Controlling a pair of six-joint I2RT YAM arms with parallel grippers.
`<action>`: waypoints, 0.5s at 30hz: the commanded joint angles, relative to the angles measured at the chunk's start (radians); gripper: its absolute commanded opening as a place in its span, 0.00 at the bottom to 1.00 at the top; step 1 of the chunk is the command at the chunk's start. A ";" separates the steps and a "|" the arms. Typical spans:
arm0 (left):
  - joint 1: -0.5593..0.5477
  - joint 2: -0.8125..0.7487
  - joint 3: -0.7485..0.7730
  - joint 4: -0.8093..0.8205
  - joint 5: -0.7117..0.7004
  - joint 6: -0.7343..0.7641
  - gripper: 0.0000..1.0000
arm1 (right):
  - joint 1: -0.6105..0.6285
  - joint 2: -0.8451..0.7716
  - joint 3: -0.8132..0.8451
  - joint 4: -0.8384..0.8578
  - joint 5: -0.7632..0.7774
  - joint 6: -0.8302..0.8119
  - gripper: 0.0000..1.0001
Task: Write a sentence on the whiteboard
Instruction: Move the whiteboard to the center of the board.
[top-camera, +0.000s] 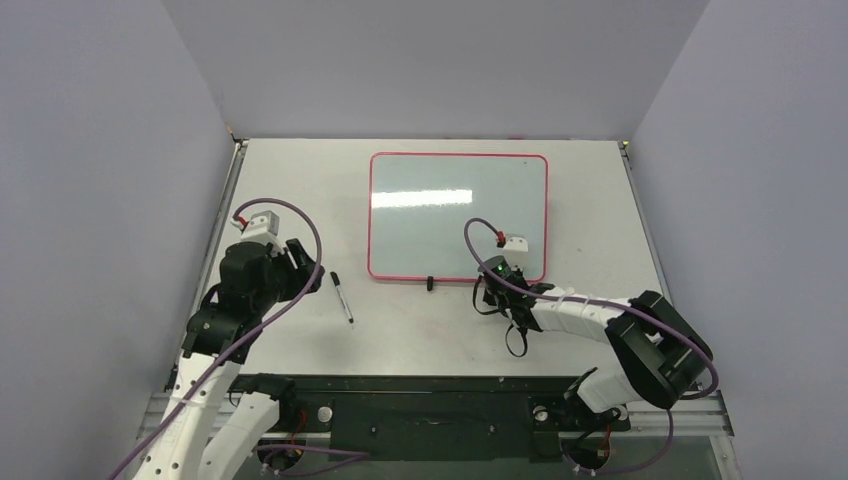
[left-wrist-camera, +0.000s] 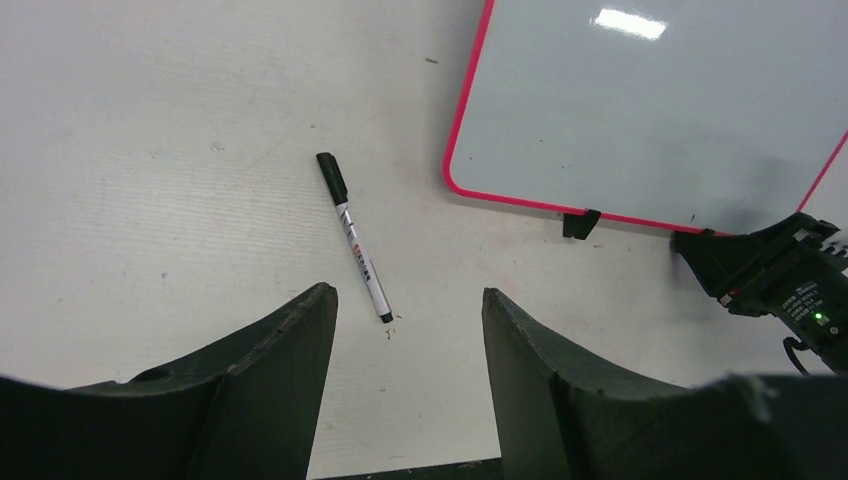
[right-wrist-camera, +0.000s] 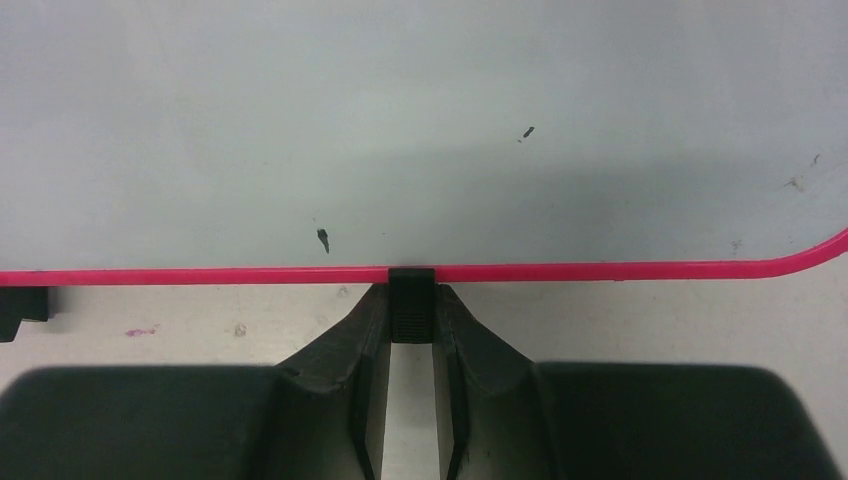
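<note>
The whiteboard (top-camera: 458, 215) lies flat on the table, white with a thin red rim. The sentence is out of view: the board's surface (right-wrist-camera: 420, 130) carries only a few small black specks. A black-capped marker (top-camera: 342, 297) lies on the table left of the board, apart from it. My left gripper (left-wrist-camera: 405, 295) hovers open just short of the marker (left-wrist-camera: 354, 236), with nothing between its fingers. My right gripper (right-wrist-camera: 411, 298) is shut on the small black tab (right-wrist-camera: 411, 312) on the board's near edge. In the top view the right gripper (top-camera: 497, 283) sits at the board's near right part.
A second black tab (top-camera: 430, 283) sticks out of the board's near rim, left of the right gripper. Grey walls close in the table on three sides. The black base rail (top-camera: 430, 400) runs along the near edge.
</note>
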 joint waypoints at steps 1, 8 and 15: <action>-0.031 0.021 -0.016 0.042 -0.074 -0.070 0.53 | 0.044 -0.076 -0.068 -0.094 0.124 0.115 0.00; -0.076 0.058 -0.091 0.062 -0.193 -0.198 0.53 | 0.057 -0.120 -0.084 -0.156 0.230 0.205 0.00; -0.133 0.104 -0.153 0.089 -0.271 -0.265 0.53 | 0.072 -0.145 -0.075 -0.181 0.226 0.194 0.31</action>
